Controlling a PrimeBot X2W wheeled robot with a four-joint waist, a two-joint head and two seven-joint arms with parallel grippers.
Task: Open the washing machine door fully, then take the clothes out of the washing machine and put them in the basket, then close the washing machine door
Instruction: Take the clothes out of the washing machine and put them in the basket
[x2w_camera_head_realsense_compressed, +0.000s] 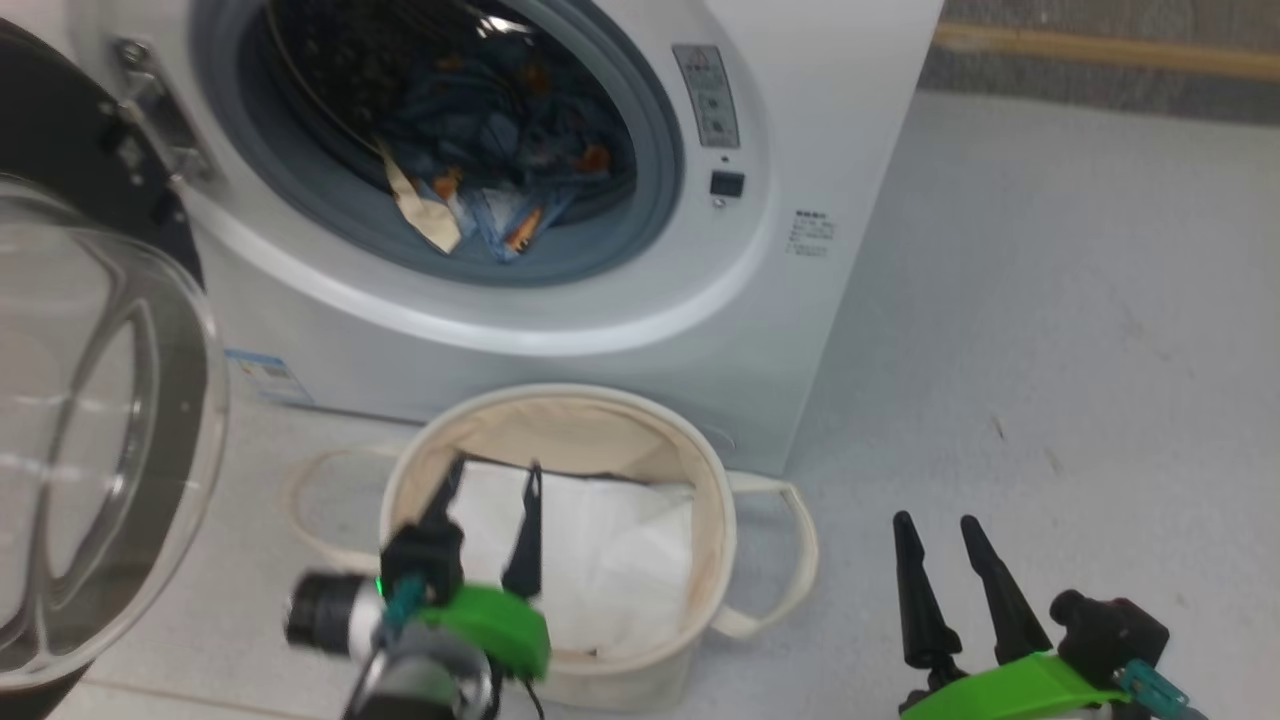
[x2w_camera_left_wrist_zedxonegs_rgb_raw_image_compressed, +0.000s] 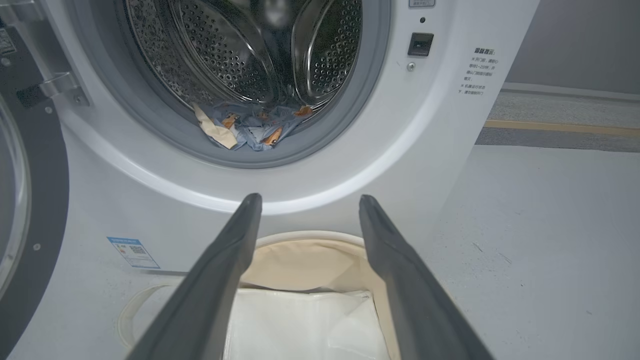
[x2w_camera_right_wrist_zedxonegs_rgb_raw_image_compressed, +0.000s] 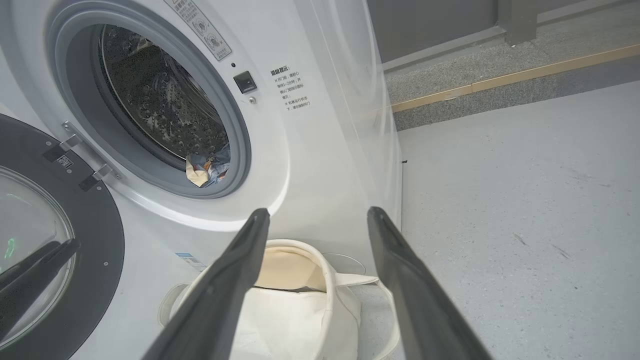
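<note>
So the door is swung wide on the left; step one looks done to me. The clothes sit heaped at the bottom front of the drum in the washer. The left end effector hovers over the basket, fingers spread, holding nothing. The right end effector is low over the floor, also spread and empty. Next up, I reckon: reach an arm into the drum, pinch the fabric near the lip, and clear the rubber ring coming out.
</note>
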